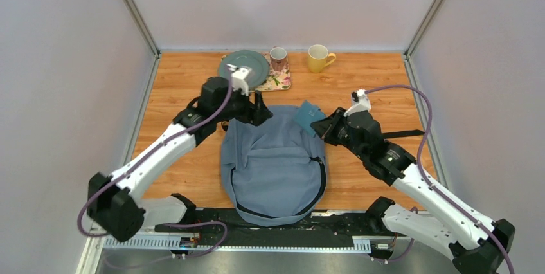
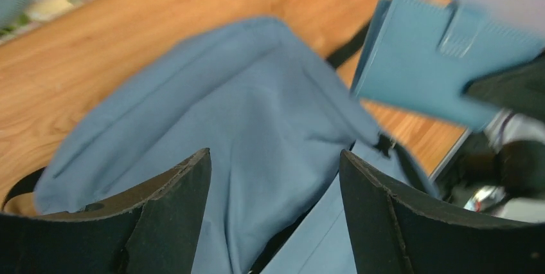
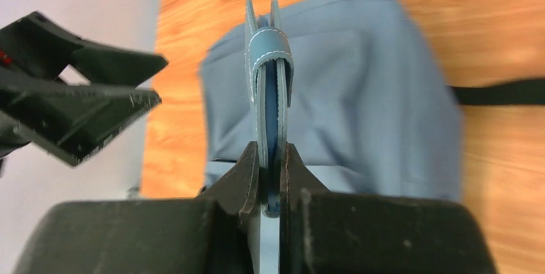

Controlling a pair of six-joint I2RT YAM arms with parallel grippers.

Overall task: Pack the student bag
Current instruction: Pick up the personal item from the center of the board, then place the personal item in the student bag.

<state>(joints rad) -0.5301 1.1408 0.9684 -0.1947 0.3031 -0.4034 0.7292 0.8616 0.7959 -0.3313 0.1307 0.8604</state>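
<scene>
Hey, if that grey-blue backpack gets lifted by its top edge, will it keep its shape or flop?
Probably flops: the backpack lies flat and creased, looking nearly empty and light. Pushed, its soft fabric would likely bunch up rather than slide as one piece.

I see a wooden table [image 1: 376, 71] in the middle of my top view. The wood is a warm orange-brown, with thin lines running from left to right. Three plain walls stand around it: a back wall [image 1: 283, 4] at the top of the frame, a left wall [image 1: 64, 81] and a right wall [image 1: 488, 62]. They look pale grey, a bit purple. A thin metal post [image 1: 133, 10] runs down the upper left corner, and another post [image 1: 432, 10] runs down the upper right. At the bottom of the frame a black rail [image 1: 347, 226] lies along the table's edge, with a silver strip [image 1: 289, 243] just below it. The light is soft and even.
</scene>
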